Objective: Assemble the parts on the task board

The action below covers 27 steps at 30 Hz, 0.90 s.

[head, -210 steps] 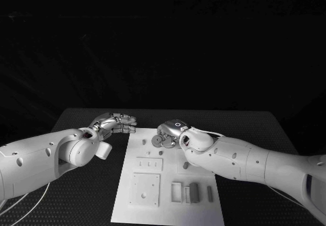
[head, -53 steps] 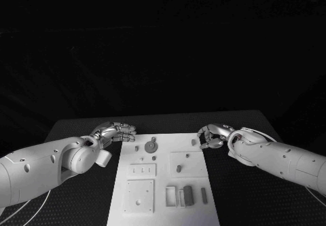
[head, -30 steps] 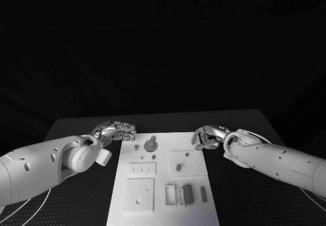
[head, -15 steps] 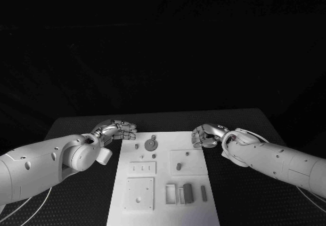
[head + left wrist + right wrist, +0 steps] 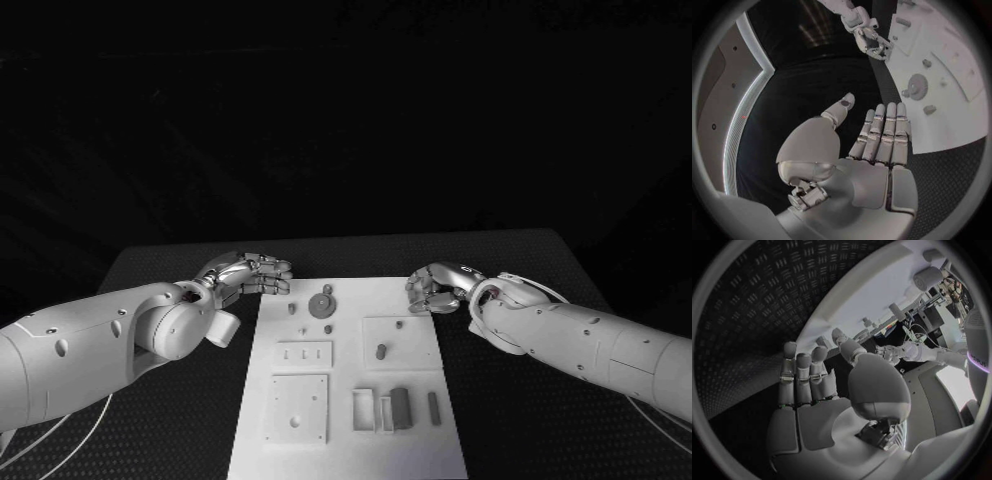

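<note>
At the near end of the task board (image 5: 346, 440), a square plate with holes (image 5: 297, 408) is seen at the robot's left, and a cluster of upright grey parts (image 5: 389, 408) just beside it at the right. Further along, a small panel with three slots (image 5: 303, 353) and a raised square bearing a grey peg (image 5: 381, 351) are laid side by side. Beyond these, a round grey disc (image 5: 322, 306) is set near the far end, with smaller pegs close around it.

The left hand (image 5: 248, 272) is held over the black table (image 5: 159, 262), just beside the board's far left corner. In the left wrist view its fingers (image 5: 882, 132) are seen extended and pressed side by side, the thumb apart; nothing is held. The right hand (image 5: 437, 286) is placed at the far right edge of the board, fingers (image 5: 804, 375) curled inward, palm empty.

No part is grasped, so a reach is judged to be next. The pegs by the disc are small and crowded; with a hand brought in flat, a neighbour could be knocked over or pushed off its seat. The board itself could also be shifted if its edge is caught by the right hand.
</note>
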Available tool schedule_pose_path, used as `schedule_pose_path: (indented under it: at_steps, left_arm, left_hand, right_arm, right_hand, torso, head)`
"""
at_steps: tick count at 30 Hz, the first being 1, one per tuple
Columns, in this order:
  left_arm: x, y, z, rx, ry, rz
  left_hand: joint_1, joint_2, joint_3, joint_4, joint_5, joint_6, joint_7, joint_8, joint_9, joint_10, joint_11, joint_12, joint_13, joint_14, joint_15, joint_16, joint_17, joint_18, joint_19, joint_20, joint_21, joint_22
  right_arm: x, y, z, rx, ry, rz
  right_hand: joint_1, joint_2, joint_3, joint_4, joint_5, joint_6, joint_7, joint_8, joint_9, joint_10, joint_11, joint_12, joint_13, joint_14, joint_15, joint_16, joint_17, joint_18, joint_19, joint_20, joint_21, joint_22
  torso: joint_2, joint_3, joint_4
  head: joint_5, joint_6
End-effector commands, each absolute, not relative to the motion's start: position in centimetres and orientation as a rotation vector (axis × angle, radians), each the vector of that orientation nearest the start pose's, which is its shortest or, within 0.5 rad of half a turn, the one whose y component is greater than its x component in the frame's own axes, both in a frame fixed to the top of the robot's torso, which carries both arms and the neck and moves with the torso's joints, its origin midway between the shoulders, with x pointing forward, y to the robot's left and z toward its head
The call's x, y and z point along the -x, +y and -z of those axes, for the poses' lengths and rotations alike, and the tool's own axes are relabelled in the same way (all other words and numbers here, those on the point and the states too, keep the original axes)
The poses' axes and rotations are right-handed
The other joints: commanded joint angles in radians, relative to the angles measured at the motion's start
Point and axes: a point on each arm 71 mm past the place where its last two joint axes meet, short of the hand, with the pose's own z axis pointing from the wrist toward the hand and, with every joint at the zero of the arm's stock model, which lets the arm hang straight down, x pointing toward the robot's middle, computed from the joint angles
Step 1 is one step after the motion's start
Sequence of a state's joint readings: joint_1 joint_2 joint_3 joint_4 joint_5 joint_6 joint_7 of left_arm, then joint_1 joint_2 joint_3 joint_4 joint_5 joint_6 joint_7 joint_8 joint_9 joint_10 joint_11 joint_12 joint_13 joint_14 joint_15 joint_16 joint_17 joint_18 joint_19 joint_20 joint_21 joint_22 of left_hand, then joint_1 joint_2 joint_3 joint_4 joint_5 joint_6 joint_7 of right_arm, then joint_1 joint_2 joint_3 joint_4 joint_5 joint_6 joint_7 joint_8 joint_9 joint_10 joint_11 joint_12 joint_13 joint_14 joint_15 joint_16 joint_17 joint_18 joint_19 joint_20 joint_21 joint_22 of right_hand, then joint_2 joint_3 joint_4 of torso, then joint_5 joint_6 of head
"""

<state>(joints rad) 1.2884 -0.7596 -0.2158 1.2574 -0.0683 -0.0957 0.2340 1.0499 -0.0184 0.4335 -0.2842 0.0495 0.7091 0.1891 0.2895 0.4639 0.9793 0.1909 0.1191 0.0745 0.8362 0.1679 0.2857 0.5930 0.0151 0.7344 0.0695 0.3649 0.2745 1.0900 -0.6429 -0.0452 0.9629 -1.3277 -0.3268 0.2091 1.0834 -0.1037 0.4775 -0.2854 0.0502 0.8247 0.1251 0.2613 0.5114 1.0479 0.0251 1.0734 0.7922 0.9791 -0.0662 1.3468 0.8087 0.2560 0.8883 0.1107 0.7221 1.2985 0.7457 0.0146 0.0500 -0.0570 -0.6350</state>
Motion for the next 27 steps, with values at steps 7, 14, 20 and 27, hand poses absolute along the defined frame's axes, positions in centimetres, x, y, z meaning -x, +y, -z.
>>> schedule_pose_path:
  at_steps: [7,14,20,27]
  left_arm:
    - [-52.36,23.83,21.74,1.042,1.737,1.383]
    - [-52.36,23.89,21.74,1.043,1.737,1.382]
    - [-52.37,23.93,21.73,1.042,1.736,1.382]
    - [-52.36,23.93,21.73,1.043,1.737,1.382]
  left_hand:
    - [-0.009,0.002,-0.006,0.000,0.002,-0.004,0.039,-0.003,-0.001,0.003,0.001,-0.002,-0.001,-0.001,0.006,-0.004,0.001,0.005,-0.006,0.003,-0.004,0.001]
    - [-0.009,0.002,-0.006,0.000,0.002,-0.004,0.039,-0.003,-0.001,0.003,0.001,-0.002,-0.001,-0.001,0.006,-0.005,0.001,0.005,-0.006,0.003,-0.004,0.001]
    - [-0.009,0.003,-0.006,0.000,0.002,-0.003,0.039,-0.003,-0.001,0.003,0.001,-0.003,-0.001,-0.001,0.006,-0.005,0.001,0.005,-0.006,0.003,-0.004,0.001]
    - [-0.009,0.003,-0.006,0.000,0.002,-0.003,0.038,-0.003,-0.001,0.004,0.001,-0.003,-0.001,-0.001,0.006,-0.005,0.002,0.005,-0.006,0.003,-0.005,0.001]
  right_arm:
    - [-54.01,-26.02,27.18,0.059,1.717,-0.609]
    - [-54.05,-26.08,27.26,0.054,1.718,-0.600]
    - [-54.04,-26.10,27.27,0.052,1.716,-0.598]
    - [-54.06,-26.04,27.28,0.051,1.716,-0.597]
  right_hand:
    - [-0.001,0.016,0.003,0.000,-0.001,0.049,0.018,0.015,0.004,0.003,0.005,0.013,0.003,0.005,-0.006,0.010,0.001,0.006,0.016,-0.003,0.009,0.005]
    - [0.003,0.037,0.008,-0.002,-0.001,0.070,0.013,0.023,0.008,0.005,0.001,0.017,0.003,0.008,-0.009,0.014,0.000,0.006,0.020,-0.005,0.010,0.007]
    - [0.005,0.051,0.009,-0.002,-0.001,0.078,0.011,0.025,0.009,0.006,-0.001,0.018,0.003,0.008,-0.011,0.016,-0.001,0.006,0.021,-0.006,0.011,0.008]
    - [0.004,0.059,0.009,-0.002,-0.001,0.085,0.009,0.027,0.011,0.009,-0.003,0.020,0.003,0.010,-0.013,0.019,-0.001,0.006,0.024,-0.007,0.012,0.010]
  torso:
    - [0.000,0.0003,-0.0020]
    - [0.000,0.0008,-0.0015]
    - [0.000,0.0008,-0.0023]
    - [0.000,0.0003,-0.0023]
  head:
    - [0.000,-0.001]
    - [0.001,-0.002]
    - [0.005,-0.003]
    - [0.002,-0.004]
